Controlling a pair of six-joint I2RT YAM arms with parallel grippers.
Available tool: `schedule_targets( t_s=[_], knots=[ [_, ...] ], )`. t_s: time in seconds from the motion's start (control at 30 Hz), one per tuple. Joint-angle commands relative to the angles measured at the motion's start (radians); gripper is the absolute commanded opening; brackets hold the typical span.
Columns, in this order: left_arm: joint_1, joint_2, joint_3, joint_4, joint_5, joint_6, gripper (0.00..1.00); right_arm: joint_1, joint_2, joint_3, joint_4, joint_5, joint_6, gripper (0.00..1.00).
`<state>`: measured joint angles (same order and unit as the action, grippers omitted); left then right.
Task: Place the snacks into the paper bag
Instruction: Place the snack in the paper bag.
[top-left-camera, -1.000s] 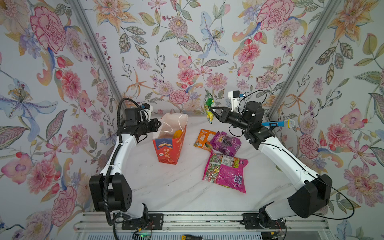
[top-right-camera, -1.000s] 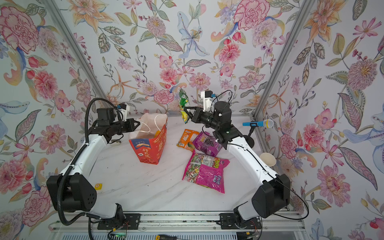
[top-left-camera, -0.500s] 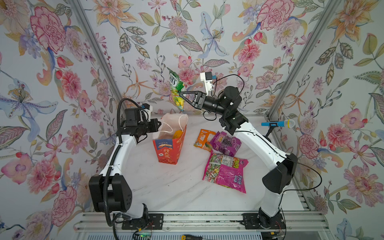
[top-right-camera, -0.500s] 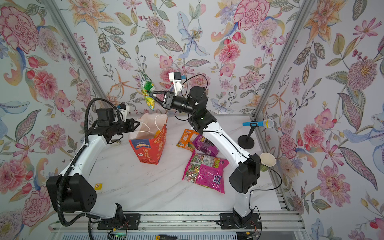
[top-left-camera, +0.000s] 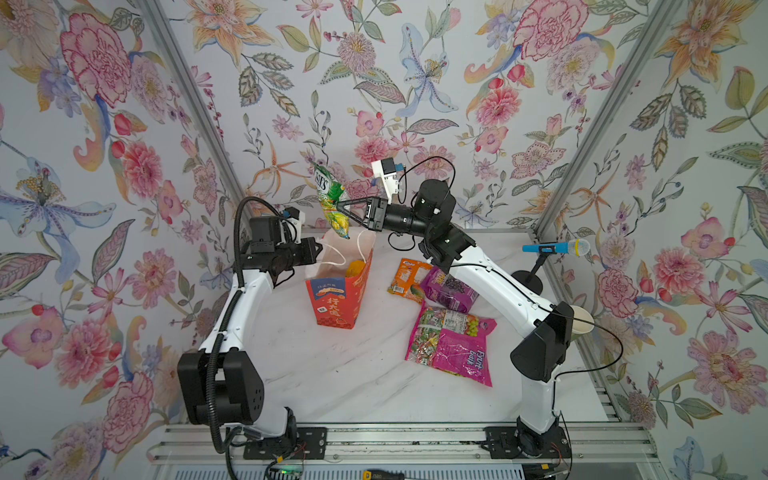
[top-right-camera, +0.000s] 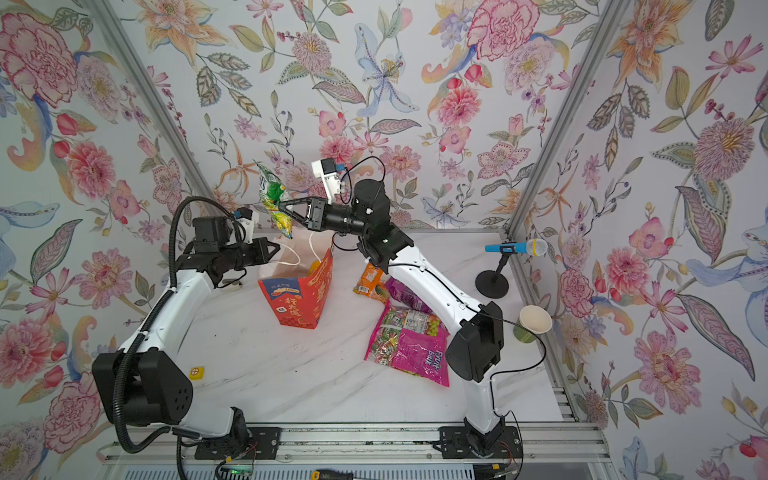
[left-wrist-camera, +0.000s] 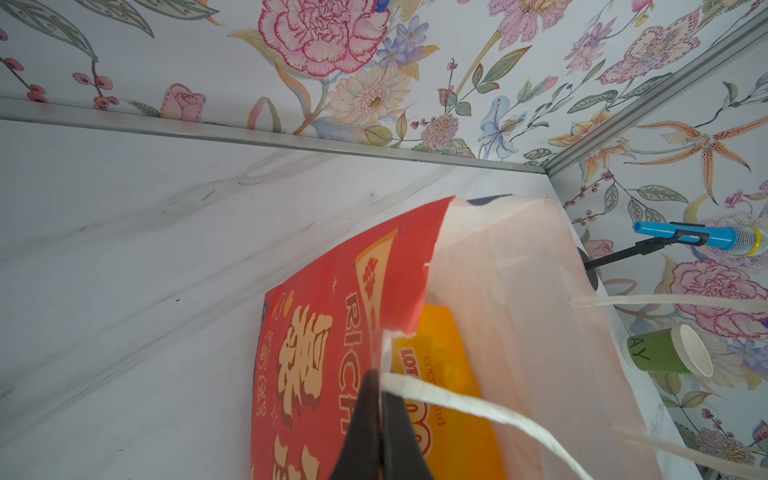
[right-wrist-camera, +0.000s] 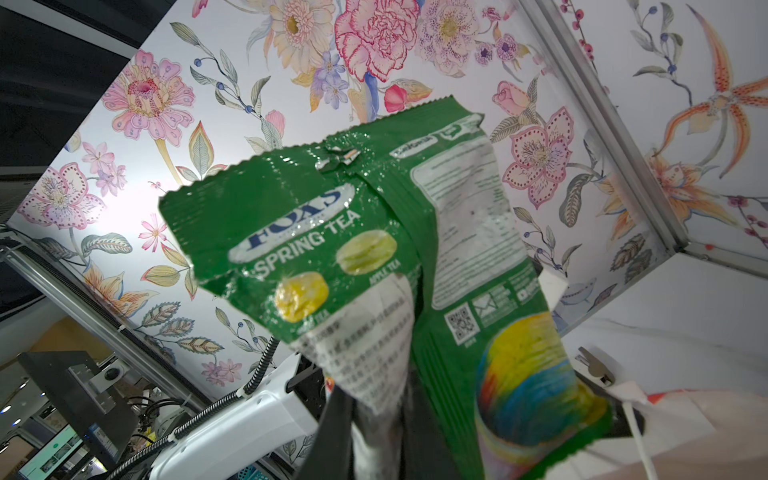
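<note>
It was a robotics lab's test booth: floral-papered panels (top-left-camera: 415, 83) in aluminium framing (top-left-camera: 597, 120) boxed in a marble-look surface (top-left-camera: 353, 374), where robot arms (top-left-camera: 498, 286) were bolted to a rail (top-left-camera: 415, 436). Past the open side glowed a monitor (right-wrist-camera: 54, 453).

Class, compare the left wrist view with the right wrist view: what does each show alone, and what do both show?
Only the left wrist view: the yellow-orange packet inside the paper bag, the left end effector shut on its rim, the green paper cup, the blue microphone. Only the right wrist view: the green packet clamped in the right end effector. Both: the paper bag's pale inside, a white cord handle, the floral wall.
</note>
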<state>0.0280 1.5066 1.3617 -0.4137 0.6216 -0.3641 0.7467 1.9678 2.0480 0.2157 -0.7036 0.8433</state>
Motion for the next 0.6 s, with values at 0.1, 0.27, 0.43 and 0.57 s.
schedule_targets(
  t_s=[0.1, 0.27, 0.43, 0.57],
  knots=[
    [0.013, -0.037, -0.011, 0.038, 0.009, 0.002, 0.00, 0.003, -0.033, -0.106, 0.042, 0.035, -0.022, 0.00],
    [0.013, -0.036, -0.009, 0.037, 0.007, 0.006, 0.00, 0.003, -0.076, -0.224, 0.087, 0.057, -0.006, 0.00],
    [0.013, -0.034, -0.006, 0.038, 0.008, 0.006, 0.00, -0.007, -0.112, -0.310, 0.124, 0.091, 0.008, 0.00],
    [0.013, -0.034, -0.006, 0.036, 0.009, 0.007, 0.00, -0.018, -0.112, -0.337, 0.146, 0.104, 0.033, 0.00]
  ],
)
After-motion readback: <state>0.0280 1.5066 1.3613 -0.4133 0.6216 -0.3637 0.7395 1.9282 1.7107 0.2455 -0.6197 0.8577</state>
